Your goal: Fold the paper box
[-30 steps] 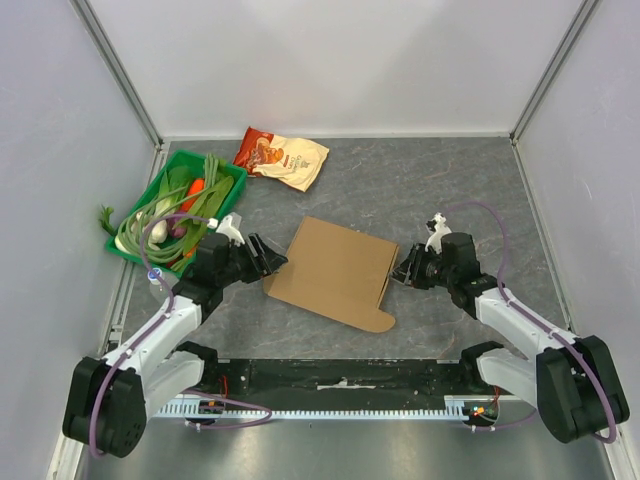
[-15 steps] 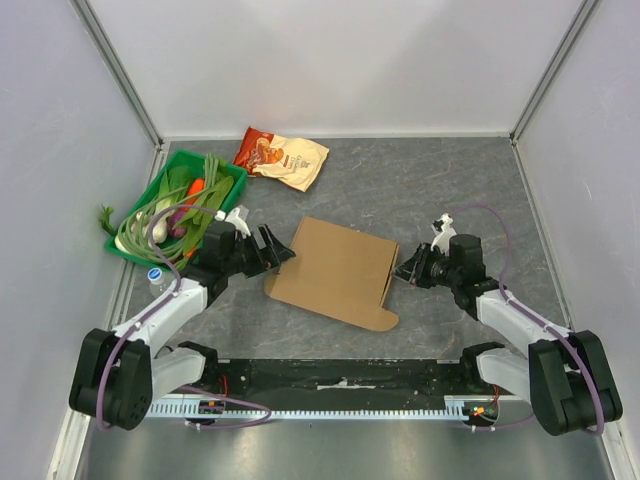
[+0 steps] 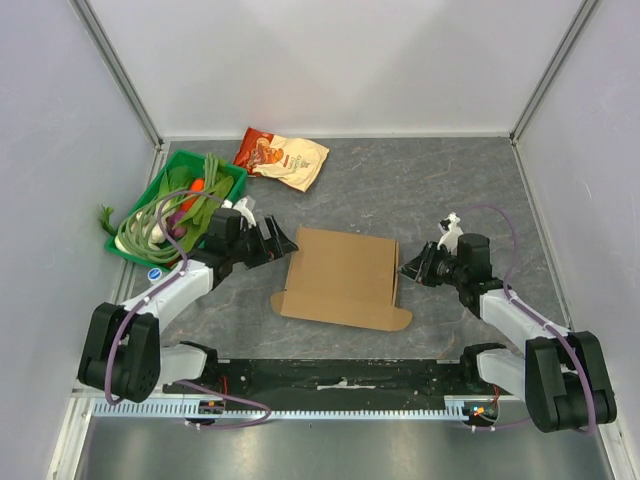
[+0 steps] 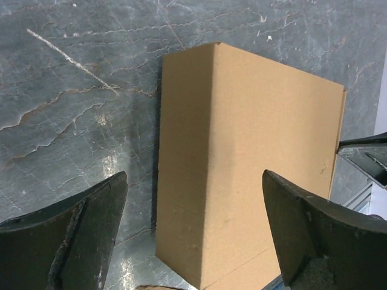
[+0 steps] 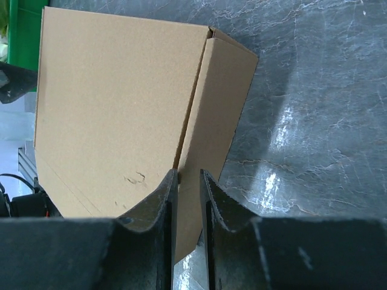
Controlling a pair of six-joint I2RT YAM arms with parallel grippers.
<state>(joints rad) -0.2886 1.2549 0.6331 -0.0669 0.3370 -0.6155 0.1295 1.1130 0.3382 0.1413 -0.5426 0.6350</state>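
Observation:
The paper box point(image 3: 340, 275) is plain brown cardboard and lies flat on the grey table between both arms, with a rounded tab at its near right corner. My left gripper point(image 3: 283, 243) hovers at its far left corner, wide open and empty. In the left wrist view the paper box point(image 4: 254, 151) fills the space beyond the left gripper point(image 4: 195, 175). My right gripper point(image 3: 404, 270) is at the box's right edge. In the right wrist view the right gripper point(image 5: 187, 174) has its jaws nearly together, with the right side wall of the paper box point(image 5: 115, 90) in the narrow gap.
A green tray point(image 3: 215, 158) of vegetables stands at the far left, close behind the left arm. A cream-and-red snack bag point(image 3: 283, 158) lies at the back. White walls enclose the table. A black rail point(image 3: 340, 375) runs along the near edge.
The box has turned from slanted to nearly square with the table's near edge. The left gripper opened wider and moved slightly right and toward the back. The right jaws narrowed on the box's right edge.

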